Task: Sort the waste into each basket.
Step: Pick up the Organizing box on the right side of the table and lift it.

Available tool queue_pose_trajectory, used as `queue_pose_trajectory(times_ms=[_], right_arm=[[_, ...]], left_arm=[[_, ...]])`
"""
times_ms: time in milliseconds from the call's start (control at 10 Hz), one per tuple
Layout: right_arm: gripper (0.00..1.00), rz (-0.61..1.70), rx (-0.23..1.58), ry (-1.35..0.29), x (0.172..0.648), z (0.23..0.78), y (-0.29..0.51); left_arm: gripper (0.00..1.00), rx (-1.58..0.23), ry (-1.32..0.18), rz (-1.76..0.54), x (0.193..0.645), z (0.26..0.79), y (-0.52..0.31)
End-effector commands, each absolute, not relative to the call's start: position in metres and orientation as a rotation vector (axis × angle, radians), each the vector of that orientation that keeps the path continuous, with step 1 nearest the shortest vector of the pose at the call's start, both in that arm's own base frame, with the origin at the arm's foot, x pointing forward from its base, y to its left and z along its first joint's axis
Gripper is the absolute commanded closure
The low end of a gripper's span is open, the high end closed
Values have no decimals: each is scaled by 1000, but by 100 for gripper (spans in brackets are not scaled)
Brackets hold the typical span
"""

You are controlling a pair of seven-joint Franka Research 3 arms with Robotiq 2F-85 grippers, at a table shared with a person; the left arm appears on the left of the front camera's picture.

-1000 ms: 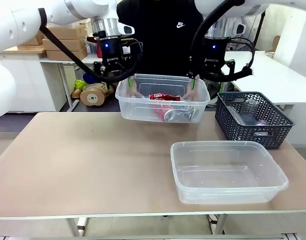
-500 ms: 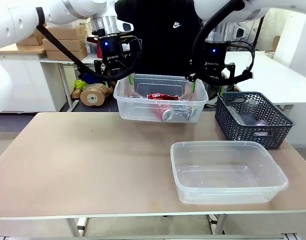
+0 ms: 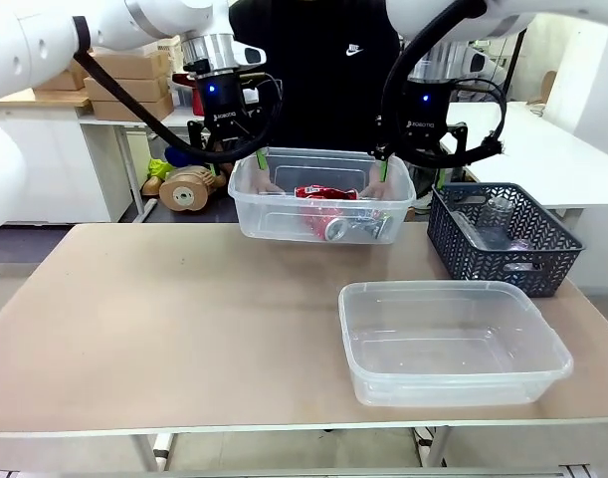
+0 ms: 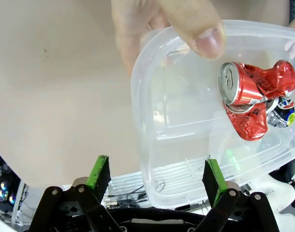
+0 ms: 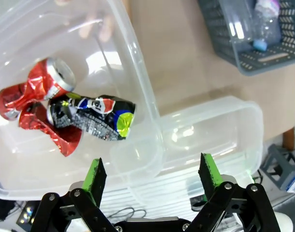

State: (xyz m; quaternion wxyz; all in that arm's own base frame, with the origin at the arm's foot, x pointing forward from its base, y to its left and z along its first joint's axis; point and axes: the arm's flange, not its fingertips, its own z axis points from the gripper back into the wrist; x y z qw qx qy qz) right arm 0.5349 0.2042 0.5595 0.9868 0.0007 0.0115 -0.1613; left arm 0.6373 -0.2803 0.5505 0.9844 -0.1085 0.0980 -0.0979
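Observation:
A person's hands (image 3: 269,184) hold one clear basket (image 3: 246,214) above the table's far side. Crushed red cans (image 3: 326,194) and a silver can lie in it. My left gripper (image 3: 236,159) hangs open at its left end, my right gripper (image 3: 411,169) open at its right end. In the left wrist view the basket's end wall (image 4: 147,145) runs between the open gripper's (image 4: 154,176) green pads, the red cans (image 4: 253,92) beyond. In the right wrist view the right gripper (image 5: 152,176) straddles the other end, near the red cans (image 5: 36,101) and a dark printed can (image 5: 94,118).
The second clear basket (image 3: 453,383), nothing in it, sits on the table front right; it also shows as the lower tub (image 5: 210,130). A dark grey lattice basket (image 3: 453,239) at the right holds clear plastic bottles (image 3: 498,214). The person stands right behind the held basket.
Both grippers and the held basket have stayed almost still.

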Motion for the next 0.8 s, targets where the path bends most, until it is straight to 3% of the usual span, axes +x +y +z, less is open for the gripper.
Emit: queue_pose_trajectory(times_ms=[0, 100, 200, 500, 700], right_arm=[[0, -324, 9, 16, 535, 561, 204], [0, -324, 1, 23, 535, 559, 204], [0, -259, 33, -47, 503, 576, 195], [0, -130, 94, -123, 374, 602, 130], [0, -186, 77, -93, 320, 578, 86]], left_arm=[[0, -210, 198, -199, 636, 554, -279], [0, -218, 197, -197, 637, 550, -280], [0, -200, 184, -173, 614, 562, -288], [0, -367, 146, -19, 474, 579, -292], [0, -400, 129, 10, 418, 554, -304]])
